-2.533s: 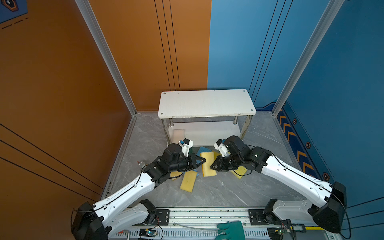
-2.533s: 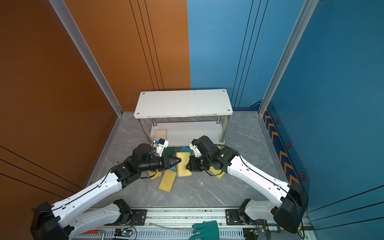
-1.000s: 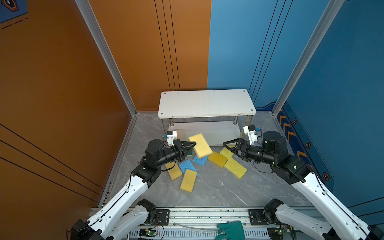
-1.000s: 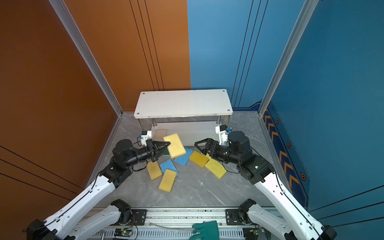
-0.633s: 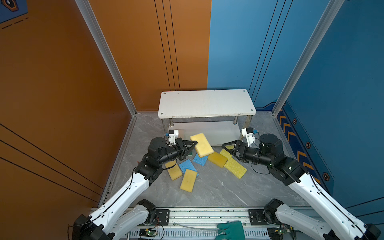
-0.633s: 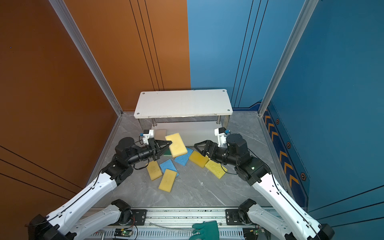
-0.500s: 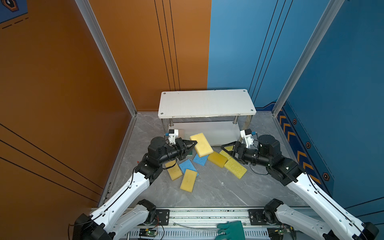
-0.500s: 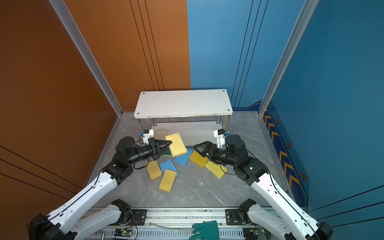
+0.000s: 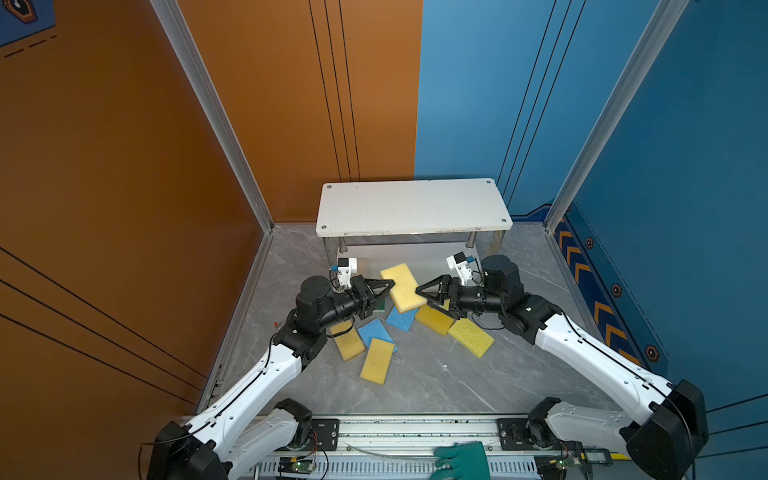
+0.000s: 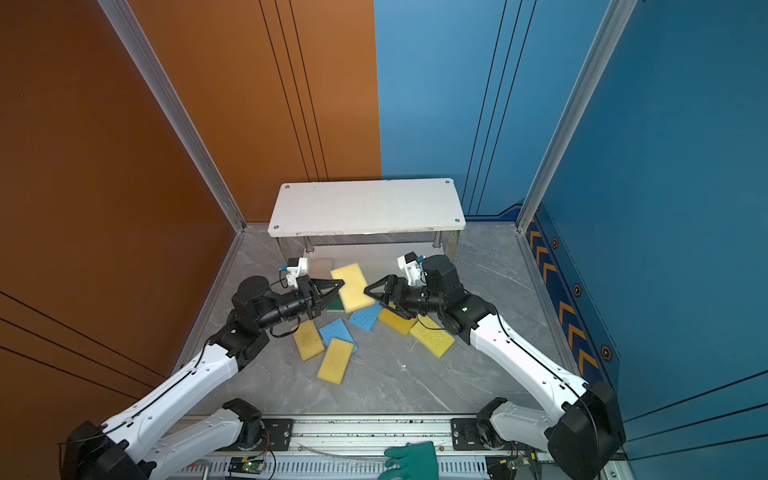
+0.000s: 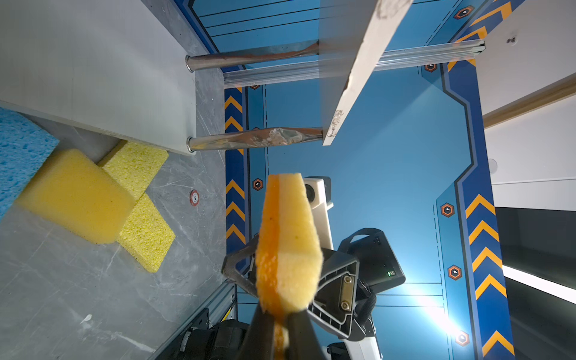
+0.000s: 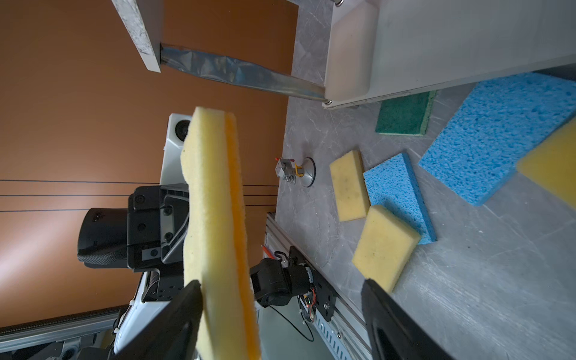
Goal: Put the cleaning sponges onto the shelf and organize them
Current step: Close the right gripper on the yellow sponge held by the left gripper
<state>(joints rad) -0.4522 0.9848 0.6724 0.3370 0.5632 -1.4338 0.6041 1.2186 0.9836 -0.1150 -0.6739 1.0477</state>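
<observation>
My left gripper (image 9: 388, 286) (image 11: 280, 321) is shut on one end of a yellow sponge (image 9: 401, 286) (image 10: 353, 286) (image 11: 288, 249) held on edge in the air before the shelf (image 9: 413, 205). My right gripper (image 9: 419, 293) (image 12: 282, 285) stands open around the sponge's (image 12: 215, 218) other end, with one finger against its face and the other well clear. On the floor below lie more yellow sponges (image 9: 377, 360) (image 9: 434, 320), two blue ones (image 9: 376, 332) (image 12: 486, 137) and a dark green one (image 12: 403, 113). A pale pink-beige sponge (image 10: 322, 265) rests on the lower board.
The shelf's chrome posts (image 11: 255, 138) (image 12: 243, 76) stand close behind both grippers. A teal glove (image 9: 461, 455) lies on the front rail (image 9: 407, 432). Orange and blue walls close in the sides and back. A small metal fitting (image 12: 296, 171) sits on the floor by the left wall.
My right gripper has moved left to the held sponge and now straddles its free end, jaws now wide open. The left gripper has lifted and turned the sponge.
</observation>
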